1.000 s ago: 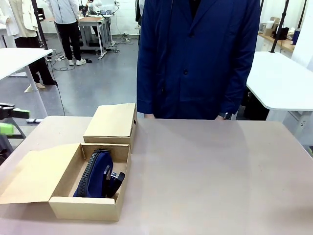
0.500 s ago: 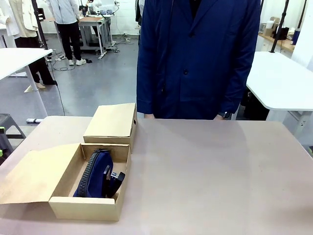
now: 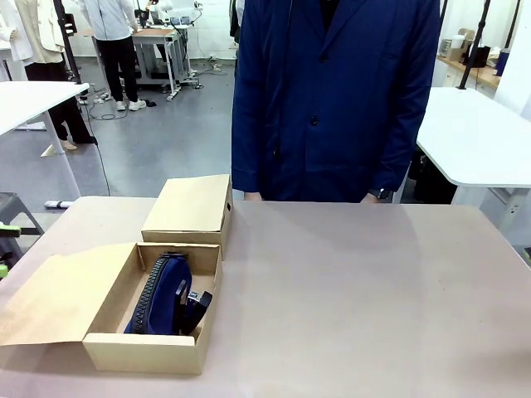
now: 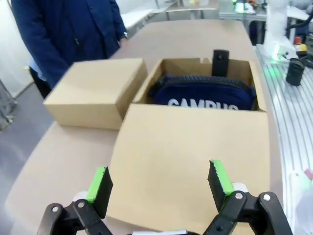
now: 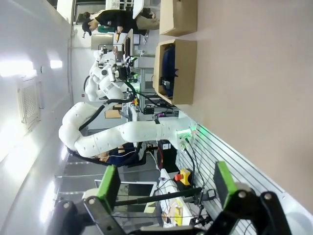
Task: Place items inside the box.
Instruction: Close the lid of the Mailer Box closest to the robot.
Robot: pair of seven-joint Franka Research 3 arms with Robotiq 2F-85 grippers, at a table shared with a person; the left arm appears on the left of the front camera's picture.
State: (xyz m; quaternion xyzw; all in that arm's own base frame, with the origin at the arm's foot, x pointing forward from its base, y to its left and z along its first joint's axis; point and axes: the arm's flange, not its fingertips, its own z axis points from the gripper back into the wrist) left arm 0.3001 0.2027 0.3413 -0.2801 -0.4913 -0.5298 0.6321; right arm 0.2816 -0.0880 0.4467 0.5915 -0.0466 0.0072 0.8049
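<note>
Cardboard box point(image 3: 116, 344) holds my navy CAMPUS pouch point(image 4: 203, 95) at near left; both end effectors, left point(image 4: 160, 182) and right point(image 5: 166, 186), gape apart.

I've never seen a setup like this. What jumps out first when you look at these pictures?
Your eye lands on the open cardboard box at the table's near left corner, with a navy pouch lettered "CAMPUS" lying inside it. A second, closed box sits just behind it, and a person in a dark blue coat stands at the far edge. In the left wrist view, the left claw hangs open above the box's flap, its green pads wide apart.
</note>
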